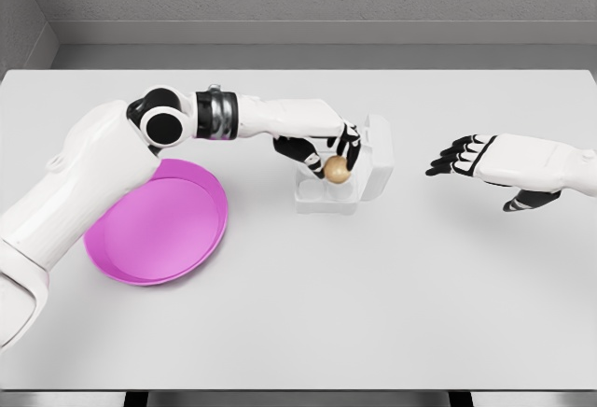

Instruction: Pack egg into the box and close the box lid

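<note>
1. There is one egg (337, 170). It is light brown and round, and it sits right above the open box
2. There is one box (328, 194). It is small and white, and it stands on the bench (373, 314) near the middle
3. The box has one lid (378, 157). The lid is open and stands up at the right side of the box
4. There is one pink plate (159, 222). It lies flat on the bench to the left of the box, well apart from it, and part of it is hidden under the left arm
5. There are two white arms, each with dark fingers
6. The left arm comes in from the lower left, bends at the elbow over the plate, and reaches across to the box
7. The left robot hand (326, 153) is curled around the egg and pinches it from above
8. The right arm comes in from the right edge and stays level above the bench
9. The right robot hand (485, 160) is flat with its fingers spread, pointing left at the box. It holds nothing and is well apart from the box
</note>
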Tool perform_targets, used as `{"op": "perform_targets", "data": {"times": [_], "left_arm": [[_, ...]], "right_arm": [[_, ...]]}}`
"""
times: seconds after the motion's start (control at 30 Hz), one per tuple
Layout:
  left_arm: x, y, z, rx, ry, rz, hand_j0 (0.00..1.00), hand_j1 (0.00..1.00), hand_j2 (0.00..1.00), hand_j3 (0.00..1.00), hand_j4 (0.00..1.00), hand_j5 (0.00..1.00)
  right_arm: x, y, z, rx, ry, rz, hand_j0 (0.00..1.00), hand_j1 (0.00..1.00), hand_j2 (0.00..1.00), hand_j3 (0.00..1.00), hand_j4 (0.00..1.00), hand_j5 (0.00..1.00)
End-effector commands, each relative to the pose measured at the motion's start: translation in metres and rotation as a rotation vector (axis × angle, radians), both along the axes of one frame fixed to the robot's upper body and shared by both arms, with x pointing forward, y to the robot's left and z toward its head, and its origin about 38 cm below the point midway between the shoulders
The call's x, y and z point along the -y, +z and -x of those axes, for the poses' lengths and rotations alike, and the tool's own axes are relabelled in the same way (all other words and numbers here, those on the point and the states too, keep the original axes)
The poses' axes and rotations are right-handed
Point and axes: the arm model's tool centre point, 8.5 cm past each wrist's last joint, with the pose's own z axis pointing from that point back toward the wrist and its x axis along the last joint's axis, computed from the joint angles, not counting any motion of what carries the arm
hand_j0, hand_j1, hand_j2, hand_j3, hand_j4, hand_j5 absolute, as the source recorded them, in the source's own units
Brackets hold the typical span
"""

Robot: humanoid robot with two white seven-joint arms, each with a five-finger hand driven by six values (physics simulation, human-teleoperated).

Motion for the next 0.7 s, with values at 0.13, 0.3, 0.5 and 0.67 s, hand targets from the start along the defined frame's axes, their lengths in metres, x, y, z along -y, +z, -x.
{"op": "perform_targets", "data": {"times": [0.13, 0.3, 0.5, 0.67], "left_arm": [[-0.026, -0.011, -0.009, -0.028, 0.064, -0.030, 0.36, 0.36, 0.36, 0.36, 0.36, 0.36], [-0.025, -0.020, -0.008, -0.039, 0.063, -0.048, 0.40, 0.40, 0.40, 0.40, 0.40, 0.40], [-0.023, -0.023, -0.006, -0.040, 0.057, -0.057, 0.47, 0.47, 0.47, 0.47, 0.47, 0.47], [-0.022, -0.025, -0.005, -0.045, 0.055, -0.059, 0.57, 0.57, 0.57, 0.57, 0.57, 0.57]], "right_arm": [[0.000, 0.002, -0.001, 0.002, -0.002, -0.006, 1.00, 1.00, 1.00, 1.00, 1.00, 1.00], [0.000, 0.002, -0.001, 0.003, -0.002, -0.006, 1.00, 1.00, 1.00, 1.00, 1.00, 1.00], [0.000, 0.004, -0.001, 0.008, -0.002, -0.006, 1.00, 1.00, 1.00, 1.00, 1.00, 1.00], [0.001, 0.006, -0.002, 0.013, -0.004, -0.004, 1.00, 1.00, 1.00, 1.00, 1.00, 1.00]]}}
